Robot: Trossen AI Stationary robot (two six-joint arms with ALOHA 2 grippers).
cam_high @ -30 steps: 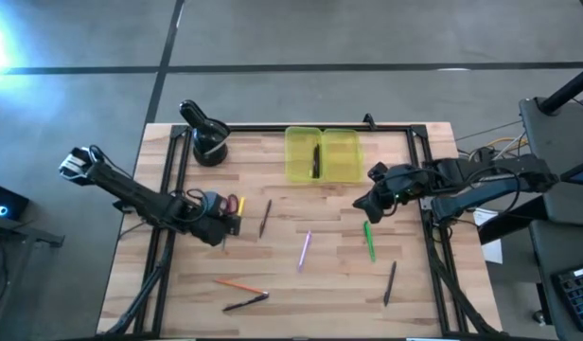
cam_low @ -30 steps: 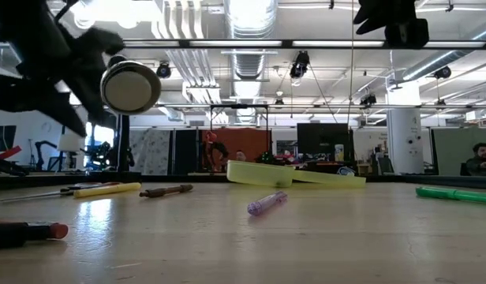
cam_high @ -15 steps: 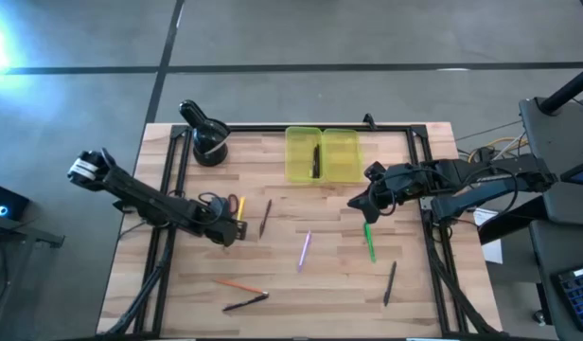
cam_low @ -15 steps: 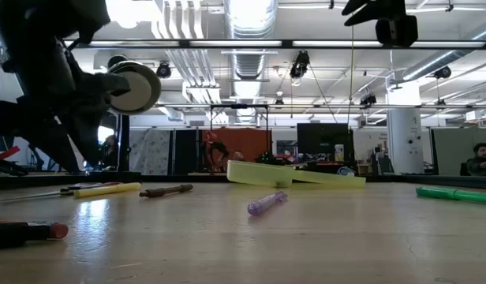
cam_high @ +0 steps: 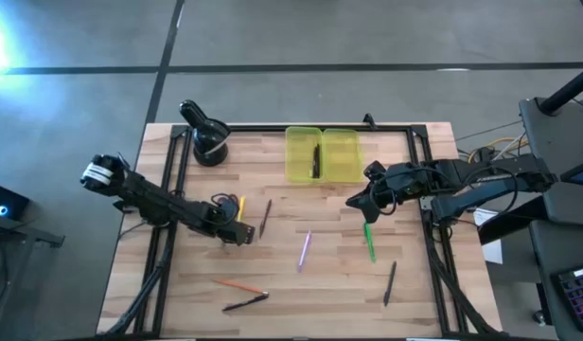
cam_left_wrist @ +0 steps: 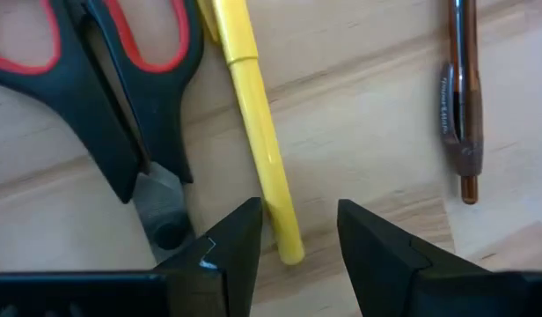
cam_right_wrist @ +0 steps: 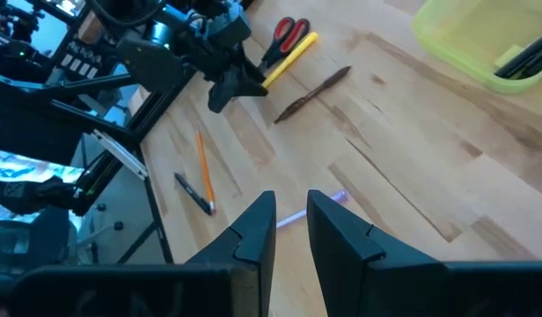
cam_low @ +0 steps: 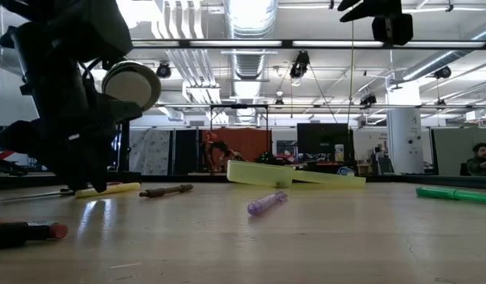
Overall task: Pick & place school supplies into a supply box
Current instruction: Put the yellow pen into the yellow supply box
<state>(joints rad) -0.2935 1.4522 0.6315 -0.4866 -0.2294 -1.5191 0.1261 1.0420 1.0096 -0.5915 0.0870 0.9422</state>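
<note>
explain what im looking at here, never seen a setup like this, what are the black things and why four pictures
The black things are two robot arms at a wooden table, each ending in a two-finger pincer. One picture looks straight down, one sits at table height, and one camera rides on each wrist.

The left pincer is low over the table, open around the end of a yellow pen, beside red-handled scissors and a brown pen. It holds nothing yet. The right pincer hangs open and empty near a green pen.

More pens lie scattered on the table: purple, orange and black. The yellow supply box lies open, with something dark already inside.
</note>
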